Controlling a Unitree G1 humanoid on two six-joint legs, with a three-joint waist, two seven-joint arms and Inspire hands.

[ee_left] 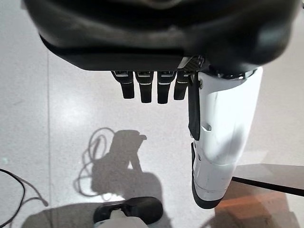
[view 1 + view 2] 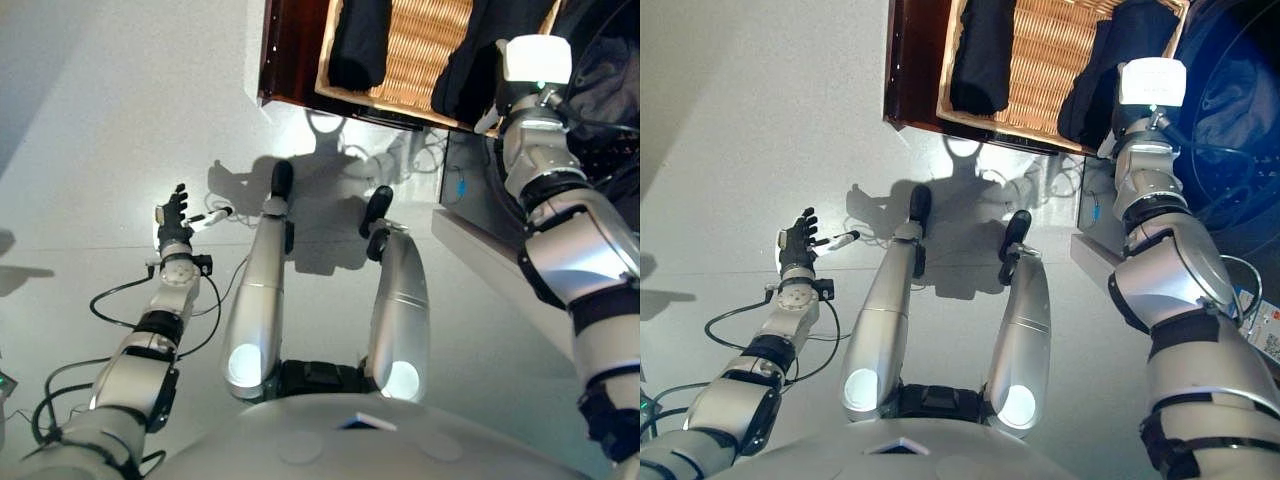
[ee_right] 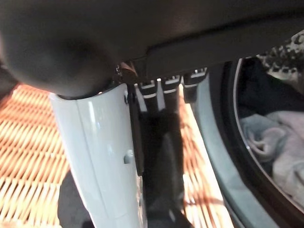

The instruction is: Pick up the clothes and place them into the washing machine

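A wicker basket (image 2: pixel 420 50) holds two dark garments, one (image 2: pixel 360 40) at its left end and one (image 2: pixel 1095 80) at its right end. My right arm reaches up to the right-hand garment. In the right wrist view my right hand (image 3: pixel 109 156) lies against dark cloth (image 3: pixel 161 156) over the wicker, its grip hidden. The washing machine (image 2: pixel 1230 100) stands just right of the basket, and light cloth (image 3: pixel 275 147) lies inside its drum. My left hand (image 2: pixel 172 215) hangs open and empty above the floor at the left.
The basket rests on a dark wooden stand (image 2: pixel 290 60). The washer's round door rim (image 3: pixel 218 156) runs close beside my right hand. Pale floor (image 2: pixel 100 120) spreads out to the left.
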